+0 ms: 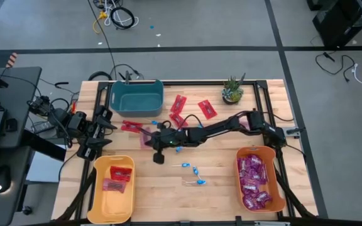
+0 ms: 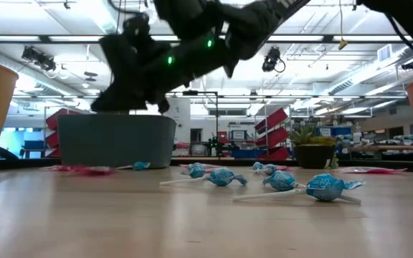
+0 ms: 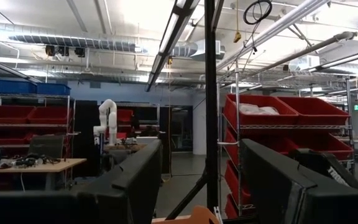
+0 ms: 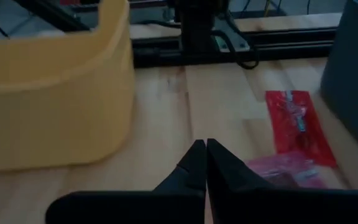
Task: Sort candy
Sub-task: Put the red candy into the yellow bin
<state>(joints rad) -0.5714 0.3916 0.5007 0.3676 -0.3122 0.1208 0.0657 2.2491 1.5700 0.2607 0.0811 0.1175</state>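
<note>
Candy lies loose on the wooden table: red packets [image 1: 180, 103] [image 1: 207, 108] [image 1: 131, 127], a purple-magenta packet [image 1: 146, 139] and blue lollipops [image 1: 193, 169] [image 2: 325, 188]. My right gripper [image 4: 205, 149] reaches across to mid-table, raised above the wood and pointing toward the left edge. It hangs beside the magenta packet [image 4: 284, 171] and a red packet [image 4: 294, 121]. Its fingers are shut and nothing shows between them. My left gripper [image 3: 201, 144] waits open at the table's left edge [image 1: 99, 129], tipped up toward the room.
A teal bin [image 1: 137, 94] stands at the far left. A yellow bin [image 1: 114, 201] at the near left holds red packets. An orange bin [image 1: 256, 179] at the near right holds purple packets. A potted plant [image 1: 232, 91] stands at the far side.
</note>
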